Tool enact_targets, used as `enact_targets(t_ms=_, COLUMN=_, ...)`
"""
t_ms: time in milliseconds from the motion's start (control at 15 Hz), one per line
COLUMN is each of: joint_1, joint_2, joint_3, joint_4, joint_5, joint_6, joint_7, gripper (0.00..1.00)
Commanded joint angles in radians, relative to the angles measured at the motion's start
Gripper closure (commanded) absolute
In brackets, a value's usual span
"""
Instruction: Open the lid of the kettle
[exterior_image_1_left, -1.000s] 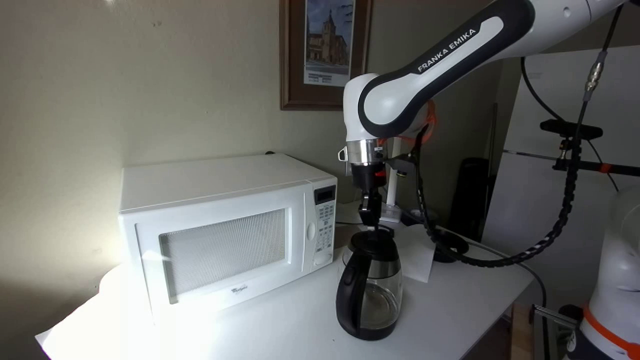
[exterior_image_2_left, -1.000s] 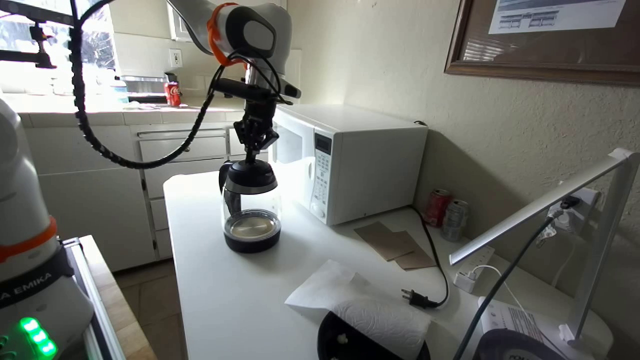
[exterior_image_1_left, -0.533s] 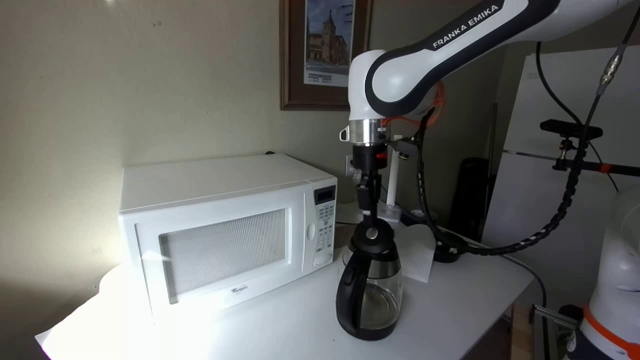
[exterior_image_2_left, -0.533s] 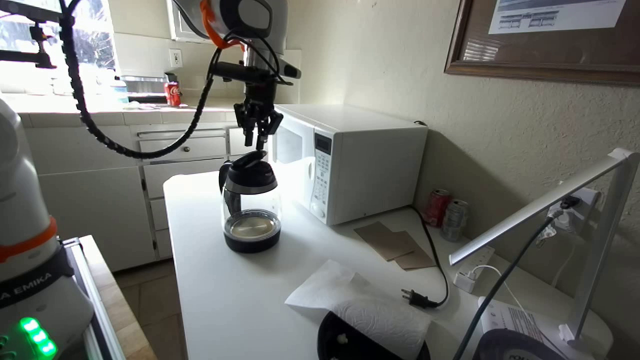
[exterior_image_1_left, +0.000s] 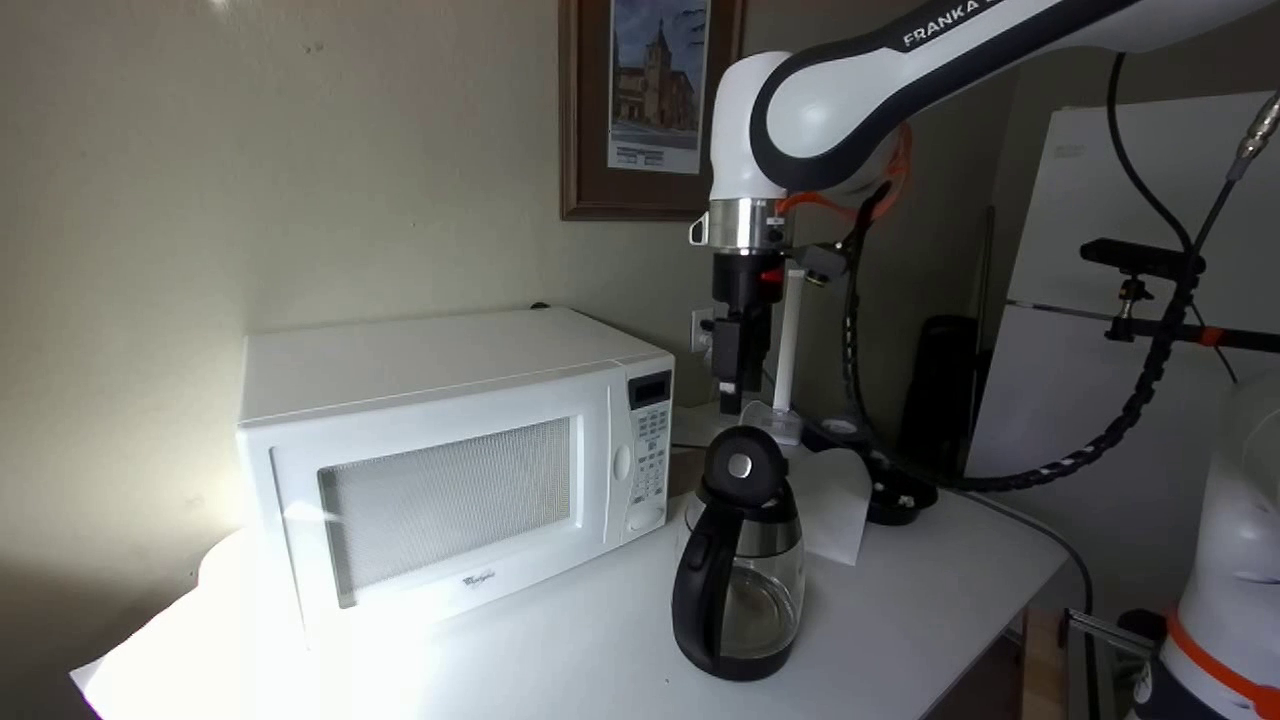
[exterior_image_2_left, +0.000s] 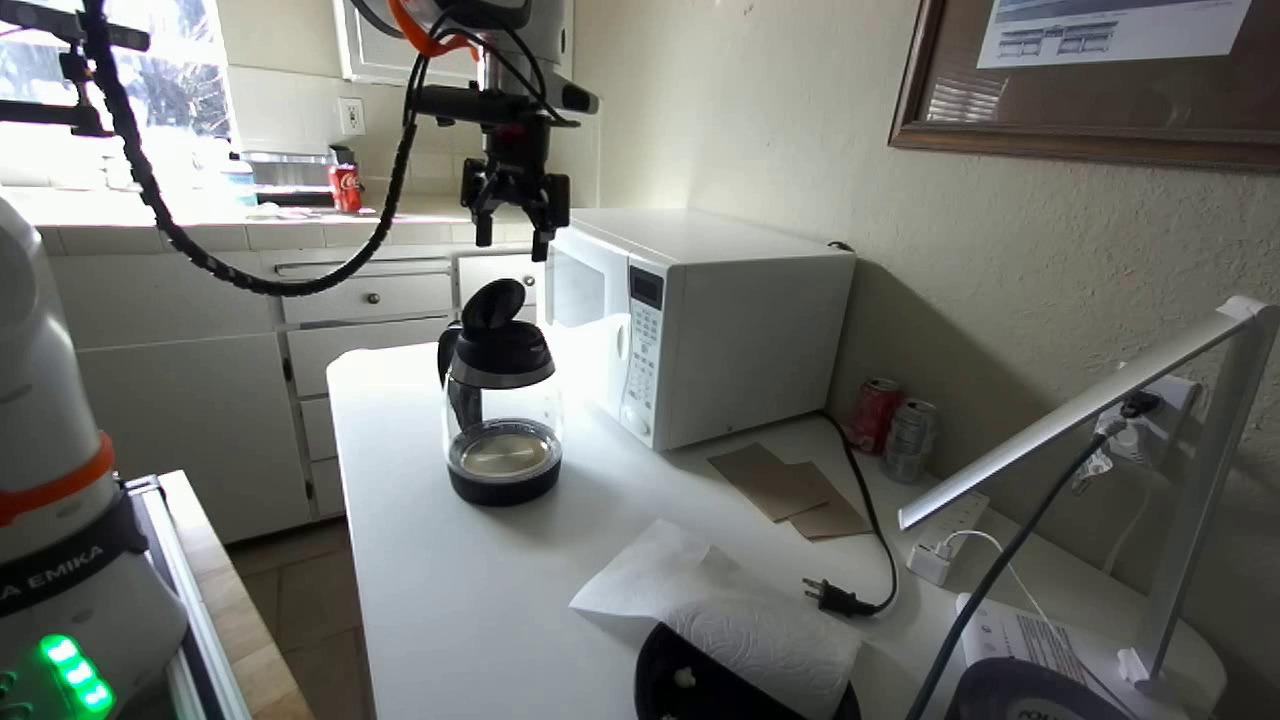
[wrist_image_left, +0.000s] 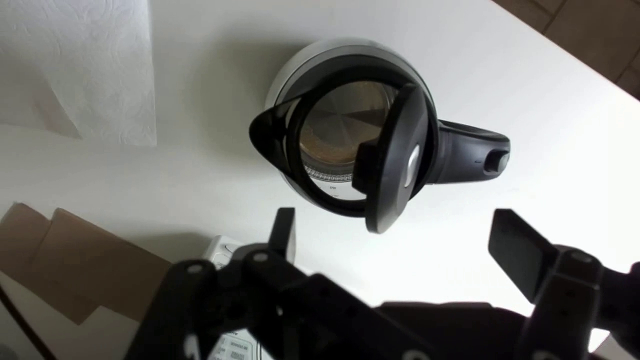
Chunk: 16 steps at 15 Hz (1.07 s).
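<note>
Glare washes the smooth white bench (exterior_image_2_left: 460, 610). Near its edge facing the white robot base (exterior_image_2_left: 70, 480) stands the black-handled clear glass kettle (exterior_image_1_left: 750, 585), its round black lid (wrist_image_left: 398, 160) tilted up, so opening looks done. Spread wide and empty, the black gripper (exterior_image_2_left: 512, 248) hangs above; perhaps only retreat remains.

Window (exterior_image_2_left: 190, 80) mostly blown out from where I stand; daylight comes from that side. Table (exterior_image_1_left: 400, 675) clips to white along its window-side edge, grays toward the opposite edge. Microwave (exterior_image_2_left: 740, 340) throws a dark shadow on the wall (exterior_image_2_left: 930, 350). Soft shadow beside kettle (wrist_image_left: 345, 120). Gripper (exterior_image_2_left: 512, 242) near-black, little detail.
</note>
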Motion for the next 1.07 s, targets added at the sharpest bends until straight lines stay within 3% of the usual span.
enact_targets(t_ms=0, joint_1=-0.002, joint_2=-0.042, joint_3=0.011, joint_4=0.006, joint_5=-0.018, joint_6=-0.058, joint_7=0.051, gripper=0.00)
enact_targets(t_ms=533, joint_1=0.000, joint_2=-0.100, joint_3=0.016, joint_4=0.021, joint_5=0.003, joint_6=-0.188, joint_7=0.116, gripper=0.00)
enact_targets(t_ms=1000, joint_1=0.000, joint_2=-0.092, joint_3=0.010, joint_4=0.023, joint_5=0.000, joint_6=-0.167, joint_7=0.098, gripper=0.00)
